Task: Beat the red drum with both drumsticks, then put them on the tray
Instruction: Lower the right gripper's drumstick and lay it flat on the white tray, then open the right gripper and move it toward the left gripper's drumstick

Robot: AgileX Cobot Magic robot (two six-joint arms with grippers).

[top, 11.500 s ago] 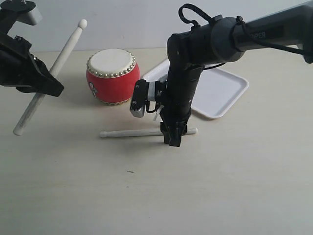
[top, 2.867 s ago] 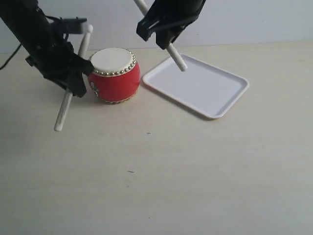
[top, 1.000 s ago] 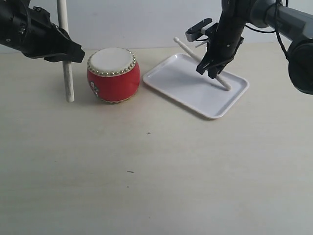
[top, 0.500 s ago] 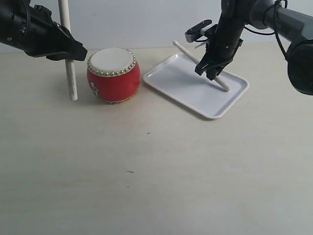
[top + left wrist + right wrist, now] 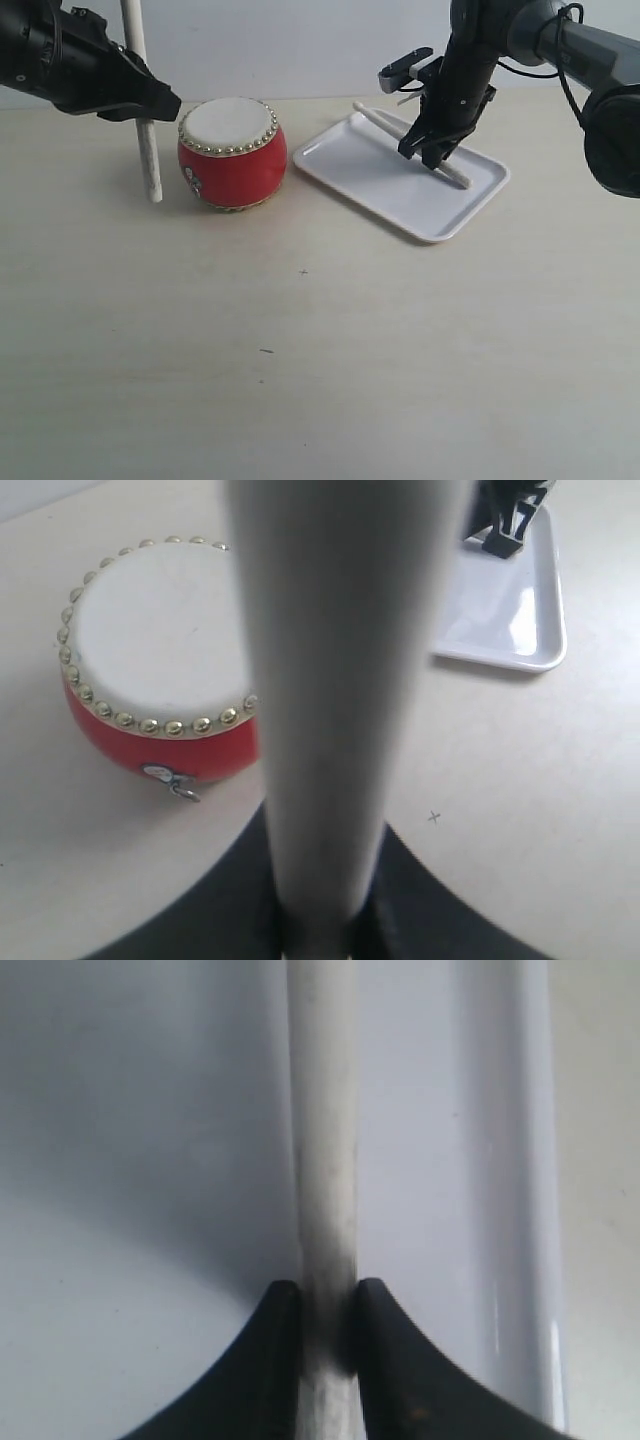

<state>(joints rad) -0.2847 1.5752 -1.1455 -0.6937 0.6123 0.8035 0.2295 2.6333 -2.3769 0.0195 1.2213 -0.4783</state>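
White drumstick [image 5: 150,165] gripped upright by left hand [image 5: 146,108] beside red drum [image 5: 235,165]; right hand [image 5: 428,155] pinches second drumstick [image 5: 384,121] over tray [image 5: 365,175].

No writing, brand or number can be read anywhere. The red drum [image 5: 232,165] bears a small white mark [image 5: 192,181] on its side, too small to make out.

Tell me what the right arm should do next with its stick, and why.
Probably open its jaws: the right gripper is shut on the drumstick, which slants low over the tray, one end seemingly resting on the tray floor.
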